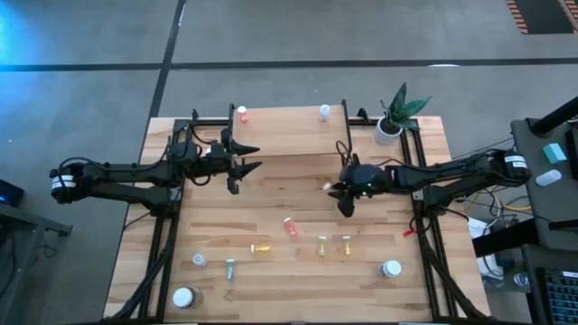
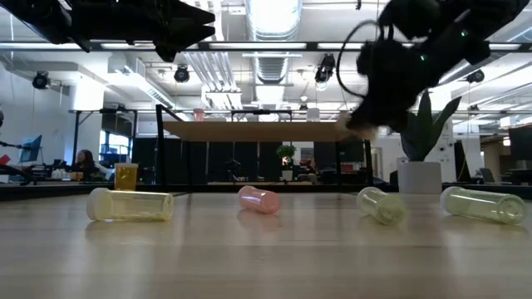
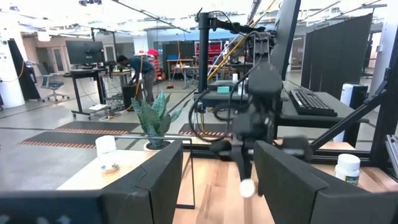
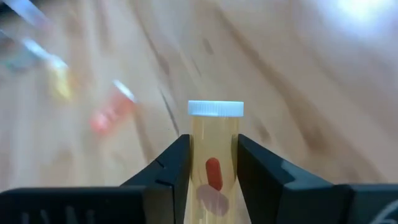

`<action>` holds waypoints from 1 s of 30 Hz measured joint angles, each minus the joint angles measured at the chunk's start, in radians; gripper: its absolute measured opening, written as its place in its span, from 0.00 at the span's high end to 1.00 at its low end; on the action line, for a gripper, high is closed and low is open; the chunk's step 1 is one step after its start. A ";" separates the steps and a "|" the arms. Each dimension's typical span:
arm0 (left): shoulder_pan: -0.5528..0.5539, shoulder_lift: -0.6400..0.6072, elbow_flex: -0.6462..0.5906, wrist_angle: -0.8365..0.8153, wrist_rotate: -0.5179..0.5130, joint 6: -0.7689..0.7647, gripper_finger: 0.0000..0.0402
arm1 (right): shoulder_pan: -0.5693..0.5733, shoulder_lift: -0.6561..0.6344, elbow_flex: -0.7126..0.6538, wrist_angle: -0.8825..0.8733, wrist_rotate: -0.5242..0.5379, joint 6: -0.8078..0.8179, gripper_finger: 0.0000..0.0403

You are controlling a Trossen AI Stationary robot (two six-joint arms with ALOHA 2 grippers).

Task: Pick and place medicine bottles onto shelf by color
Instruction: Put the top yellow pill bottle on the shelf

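My right gripper (image 1: 338,188) hangs over the middle of the table, in front of the shelf (image 1: 280,129), shut on a clear yellowish vial (image 4: 214,149) with a white cap and a red pill inside. My left gripper (image 1: 242,163) is open and holds nothing, raised near the shelf's left end. An orange bottle (image 1: 242,114) and a white bottle (image 1: 324,112) stand on the shelf board. On the table lie a red vial (image 1: 291,226), yellow vials (image 1: 261,246) (image 1: 322,246) and several white-capped bottles (image 1: 391,268). My right gripper pinches the vial's body (image 4: 214,163) between its two fingers (image 4: 177,163). The vial lies along the fingers, and its capped end (image 4: 215,109) sticks out past the fingertips. It is lifted clear of the table, with the cap (image 1: 327,187) pointing toward the table's left side.
A white pot with a green plant (image 1: 394,117) stands at the shelf's right end. Black frame rails (image 1: 163,244) run along both sides of the table. In the low view, vials (image 2: 131,204) (image 2: 258,199) (image 2: 382,205) (image 2: 485,204) lie on the near half of the table.
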 joint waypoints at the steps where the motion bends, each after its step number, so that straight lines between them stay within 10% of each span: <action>1: 0.000 0.000 0.000 0.000 0.000 0.000 0.55 | 0.000 -0.004 0.000 0.053 0.000 -0.026 0.73; 30: 0.000 0.000 0.004 0.001 0.000 0.000 0.55 | -0.254 -0.001 -0.010 0.709 0.062 -0.372 0.72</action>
